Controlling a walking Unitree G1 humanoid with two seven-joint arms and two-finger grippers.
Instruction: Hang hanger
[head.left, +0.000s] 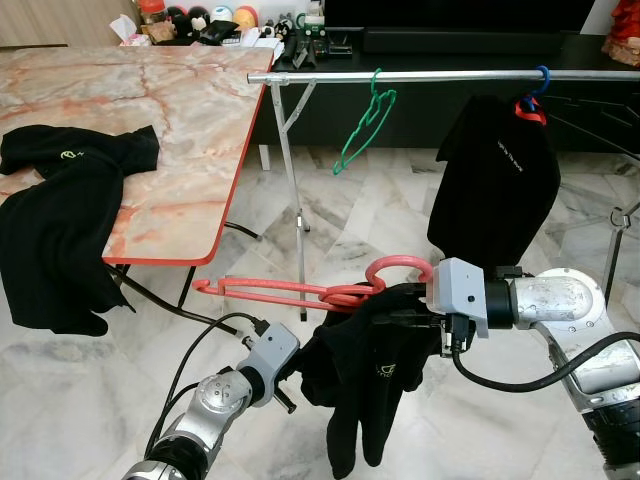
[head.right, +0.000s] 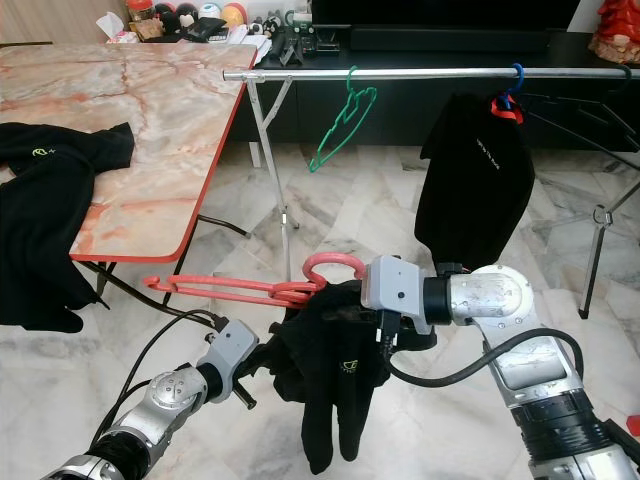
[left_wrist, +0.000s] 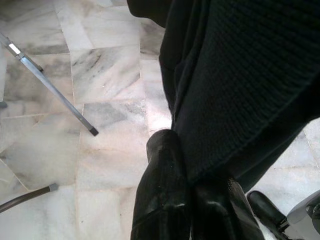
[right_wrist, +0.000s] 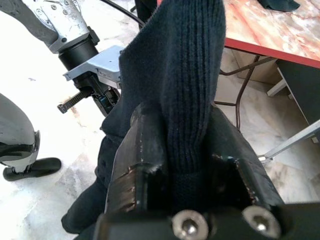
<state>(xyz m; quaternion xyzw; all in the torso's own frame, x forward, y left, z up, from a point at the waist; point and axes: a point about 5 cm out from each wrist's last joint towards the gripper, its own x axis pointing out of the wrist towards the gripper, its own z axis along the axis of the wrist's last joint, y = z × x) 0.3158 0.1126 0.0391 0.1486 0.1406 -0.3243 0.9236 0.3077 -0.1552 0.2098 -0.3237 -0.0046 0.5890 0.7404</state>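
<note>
A red hanger (head.left: 290, 291) lies nearly level in the air in front of me, its hook (head.left: 398, 266) by my right wrist. A black garment (head.left: 372, 372) droops from it. My right gripper (right_wrist: 187, 130) is shut on a fold of this knit fabric just under the hook; the hanger itself is hidden between the fingers (right_wrist: 141, 150). My left gripper (left_wrist: 192, 180) is shut on the garment's lower left edge, its fingers (left_wrist: 162, 200) pinching the cloth. The steel rail (head.left: 450, 75) runs across above and beyond, apart from the red hanger.
An empty green hanger (head.left: 365, 125) hangs on the rail, and a black top (head.left: 495, 175) on a blue hanger hangs further right. A marble table (head.left: 170, 110) with a red rim stands to the left, another black garment (head.left: 60, 210) draped over it. The rack's legs (head.left: 292, 170) stand on the marble floor.
</note>
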